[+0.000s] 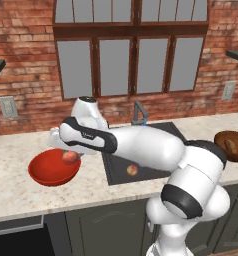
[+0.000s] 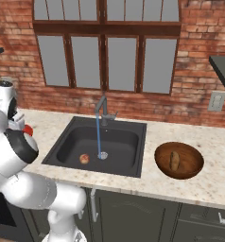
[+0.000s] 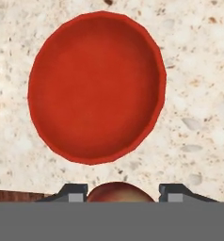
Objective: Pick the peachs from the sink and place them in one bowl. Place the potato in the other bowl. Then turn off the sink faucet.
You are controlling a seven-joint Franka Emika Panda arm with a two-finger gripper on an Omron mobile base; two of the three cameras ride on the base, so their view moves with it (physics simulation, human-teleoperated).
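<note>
**Peach held above the red bowl**

The potato (image 2: 174, 160) lay in the wooden bowl (image 2: 192, 166) on the counter right of the sink (image 2: 81, 137), its long axis running roughly front to back. The other peach (image 2: 84, 159) sat on the sink floor just beside the drain (image 2: 103, 155), with open basin all round it. Water ran from the faucet (image 2: 101, 109) in a thin stream down to the drain.

The red bowl (image 3: 52, 84) stood on the speckled counter (image 3: 198, 122) left of the sink, bare stone on every side. The arm reached left and low across the basin, hand pointing down. The gripper (image 3: 123, 194) was closed on a reddish peach (image 3: 121, 192) between its two fingertips, just above the bowl's near rim. In the left base view this peach (image 1: 68, 157) hung over the bowl (image 1: 46, 170).
</note>
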